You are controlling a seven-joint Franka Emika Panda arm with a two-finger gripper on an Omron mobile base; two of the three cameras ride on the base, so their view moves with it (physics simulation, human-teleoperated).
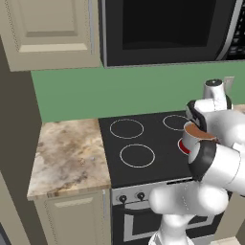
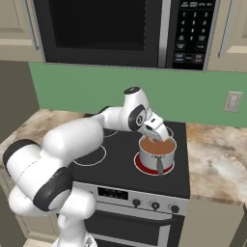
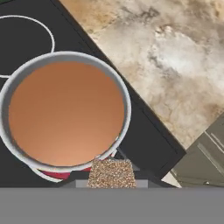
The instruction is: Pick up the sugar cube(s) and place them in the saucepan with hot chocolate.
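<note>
Sugar cube (image 3: 111, 173), speckled tan, sits at the bottom of the hand view just past the pan (image 3: 65, 111) rim; gripper (image 2: 157, 129) clamped on it, as far as that view tells. Pan full of brown liquid, on a red-glowing ring of the black stove (image 2: 120, 164), grey handle toward the front. Gripper hangs over the pan's rear rim. Marbled counter (image 2: 217, 159) right of stove, another (image 1: 67, 153) left; microwave (image 2: 120, 29) above

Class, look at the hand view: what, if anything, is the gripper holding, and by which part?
A sugar cube, held at the gripper above the saucepan; the finger contact itself is hidden, so the gripped part cannot be told.
</note>
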